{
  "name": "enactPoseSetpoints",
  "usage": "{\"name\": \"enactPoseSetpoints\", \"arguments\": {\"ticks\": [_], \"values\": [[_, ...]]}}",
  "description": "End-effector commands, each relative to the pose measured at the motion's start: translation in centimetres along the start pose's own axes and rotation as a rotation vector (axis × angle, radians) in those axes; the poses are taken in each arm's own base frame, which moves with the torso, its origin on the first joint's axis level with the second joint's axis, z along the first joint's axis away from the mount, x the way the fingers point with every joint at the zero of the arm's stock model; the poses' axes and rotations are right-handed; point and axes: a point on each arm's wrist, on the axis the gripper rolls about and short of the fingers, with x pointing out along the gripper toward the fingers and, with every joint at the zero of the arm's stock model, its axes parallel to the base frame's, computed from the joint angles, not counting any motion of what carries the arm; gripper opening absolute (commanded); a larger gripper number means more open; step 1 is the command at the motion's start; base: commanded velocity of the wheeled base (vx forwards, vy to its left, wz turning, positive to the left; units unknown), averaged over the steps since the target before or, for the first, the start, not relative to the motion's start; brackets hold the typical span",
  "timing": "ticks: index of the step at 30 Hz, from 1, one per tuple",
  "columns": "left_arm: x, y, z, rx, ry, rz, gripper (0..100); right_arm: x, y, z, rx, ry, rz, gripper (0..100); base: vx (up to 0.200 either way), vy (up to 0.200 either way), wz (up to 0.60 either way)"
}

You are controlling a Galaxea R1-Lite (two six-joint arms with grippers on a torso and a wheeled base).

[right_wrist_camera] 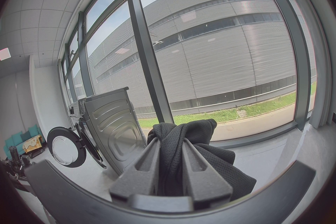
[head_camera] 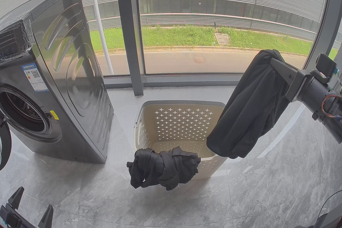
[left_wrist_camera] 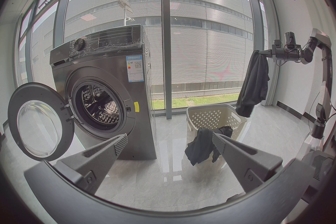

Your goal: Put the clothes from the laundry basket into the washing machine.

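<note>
A cream laundry basket stands on the floor before the window. A dark garment hangs over its near rim. My right gripper is shut on a second black garment, which dangles high above the basket's right side. The grey washing machine stands at the left, its round door swung open and its drum showing. My left gripper is open, low at the near left, with nothing in it.
A large window with a dark upright post runs behind the basket and machine. The grey marble floor spreads around the basket. A white wall lies to the right.
</note>
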Motion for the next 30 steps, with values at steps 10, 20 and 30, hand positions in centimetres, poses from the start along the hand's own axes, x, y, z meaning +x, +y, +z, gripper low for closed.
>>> {"name": "enactPoseSetpoints", "arguments": {"ticks": [10, 20, 30], "values": [[0.0, 0.0, -0.5, -0.001, 0.0, 0.0, 100, -0.2, -0.1, 0.4, 0.0, -0.018, -0.004, 0, -0.16, 0.0, 0.0], [0.0, 0.0, -0.5, -0.001, 0.0, 0.0, 100, -0.2, -0.4, -0.5, -0.005, 0.018, -0.032, 0, -0.02, 0.0, 0.0], [0.0, 0.0, -0.5, -0.001, 0.0, 0.0, 100, -0.4, -0.7, -1.3, -0.019, 0.046, -0.105, 0, 0.0, 0.2, 0.0]]}}
